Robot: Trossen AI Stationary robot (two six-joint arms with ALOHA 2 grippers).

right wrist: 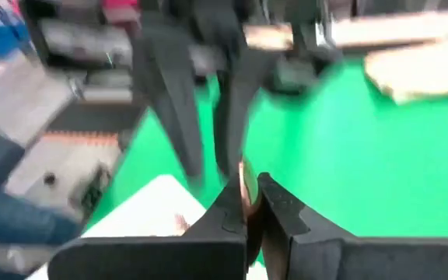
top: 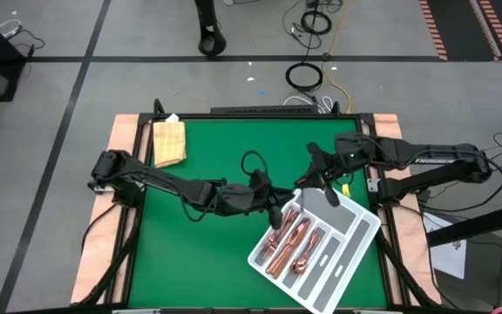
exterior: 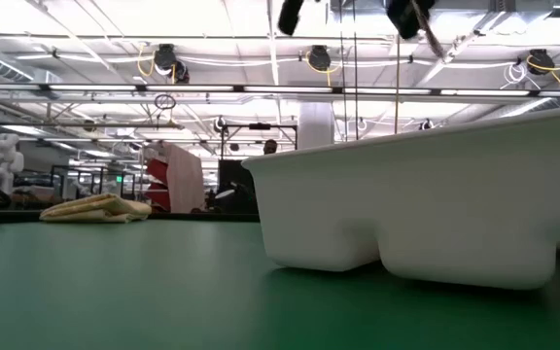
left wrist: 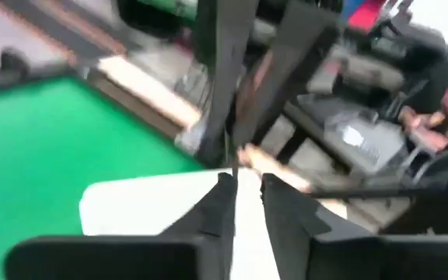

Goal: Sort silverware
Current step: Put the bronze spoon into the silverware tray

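The white divided tray [top: 356, 238] sits askew on the green mat near the table's right near corner and looms large in the low view [exterior: 406, 194]. Several copper pieces of silverware [top: 290, 241] lie in its left compartments. My left gripper [top: 274, 209] [left wrist: 245, 187] hovers over the tray's far left corner, its fingers a narrow gap apart, with white tray showing between them. My right gripper [top: 321, 185] [right wrist: 247, 190] is above the tray's far edge, shut on one piece of silverware [top: 331, 197]. Both grippers show at the top of the low view. My right gripper pinches a thin copper piece [exterior: 432, 39] between its two fingers; one end of the piece [right wrist: 246, 183] shows at the fingertips. The piece slants down from the fingers toward the tray and is lifted clear of it. Which kind of piece it is cannot be told.
A folded yellow cloth [top: 169, 142] [exterior: 95, 207] lies at the mat's far left corner. Open green mat [top: 199, 253] spreads left of the tray. Wooden borders [top: 125, 139] frame the mat. Beyond the table, a person's hand [left wrist: 426, 117] shows in the left wrist view.
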